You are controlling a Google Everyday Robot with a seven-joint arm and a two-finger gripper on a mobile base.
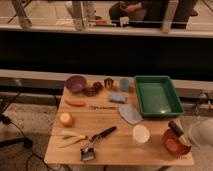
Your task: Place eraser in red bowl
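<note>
The red bowl (174, 145) sits at the table's front right corner. The eraser (175, 130), a narrow black bar with a paler face, lies slanted over the bowl's far rim, its lower end pointing right. My gripper (187, 140) is at the bowl's right side, at the end of the pale rounded arm (203, 132) that comes in from the right edge. Whether the gripper still touches the eraser cannot be made out.
A white cup (140, 134) stands just left of the bowl, and a green tray (172, 106) behind it. Further left are a grey cloth (131, 114), a pale-blue block (118, 98), a black-handled brush (98, 137), a carrot (76, 103) and a purple bowl (76, 83).
</note>
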